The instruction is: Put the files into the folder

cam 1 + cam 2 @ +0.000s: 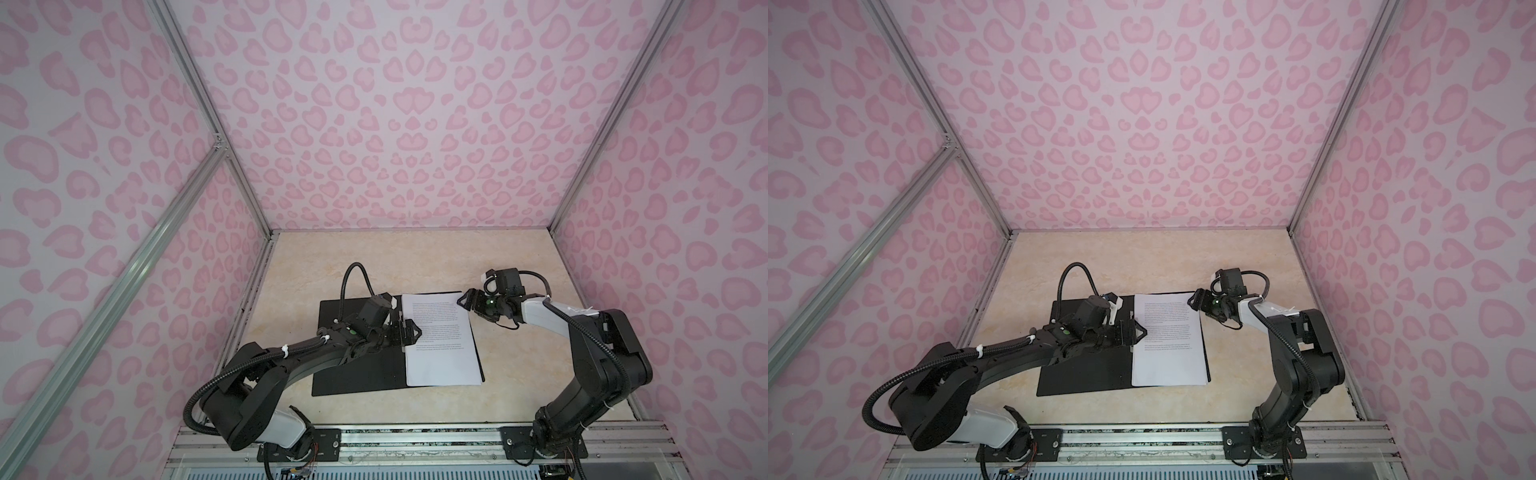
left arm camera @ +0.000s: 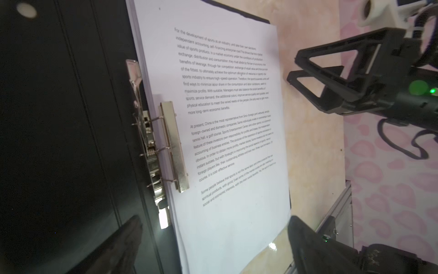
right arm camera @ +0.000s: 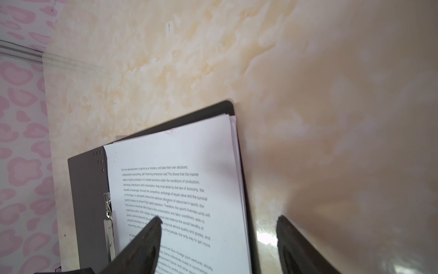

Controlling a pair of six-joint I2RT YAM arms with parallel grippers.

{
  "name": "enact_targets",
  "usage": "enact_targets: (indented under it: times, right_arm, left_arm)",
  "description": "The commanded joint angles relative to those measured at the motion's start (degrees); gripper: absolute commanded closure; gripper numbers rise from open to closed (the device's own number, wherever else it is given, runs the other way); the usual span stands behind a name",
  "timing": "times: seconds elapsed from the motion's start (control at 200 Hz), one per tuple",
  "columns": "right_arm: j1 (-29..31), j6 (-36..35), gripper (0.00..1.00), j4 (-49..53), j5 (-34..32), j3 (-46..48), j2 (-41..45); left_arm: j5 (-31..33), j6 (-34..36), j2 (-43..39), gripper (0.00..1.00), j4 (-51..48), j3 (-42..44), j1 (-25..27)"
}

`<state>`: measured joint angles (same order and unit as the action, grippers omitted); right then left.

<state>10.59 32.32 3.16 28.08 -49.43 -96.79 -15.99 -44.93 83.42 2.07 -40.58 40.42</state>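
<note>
- Walls (image 1: 415, 124) with a pink print enclose the workspace at the back and on both sides.
- Tabletop (image 1: 353, 266), beige marble pattern, is bare from the folder's far edge to the back wall and from its right edge to the right wall. Only a narrow strip remains on the left side.
- Folder (image 1: 357, 374) lies open and flat near the table centre, black inside facing up. Its left half is uncovered.
- Files (image 1: 440, 349) lie as a stack on the folder's right half, printed side up. A thin black margin of folder shows along the stack's far and right edges. At the far right corner the sheet edges are slightly fanned, not flush (image 3: 233, 132).
- Left gripper (image 1: 409, 332) is positioned over the folder spine at the stack's left edge. Its jaws stand wide apart and grip nothing.
- Right gripper (image 1: 465, 301) is positioned at the stack's far right corner, jaws apart and empty. One finger (image 3: 151, 234) lies over the printed text, the other over bare tabletop beyond the folder's right edge.
- Metal clip (image 2: 174, 147) lies closed on the stack's left margin.
</note>
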Motion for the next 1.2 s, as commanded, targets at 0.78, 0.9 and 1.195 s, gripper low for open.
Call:
enact_targets:
  times: [0.78,0.9,1.195]
  right_arm:
    - [4.2,2.9,0.26,-1.0,-2.2,10.9,9.9]
    - [4.9,3.4,0.26,-2.0,-2.1,11.8,9.9]
    - [5.6,3.8,0.26,-2.8,-1.8,12.3,9.4]
  left_arm:
    - [-6.1,2.1,9.9,0.03,3.2,-0.7,-2.7]
    - [-6.1,2.1,9.9,0.03,3.4,-0.4,-2.7]
    - [-6.1,2.2,10.4,0.03,3.8,-0.1,-2.8]
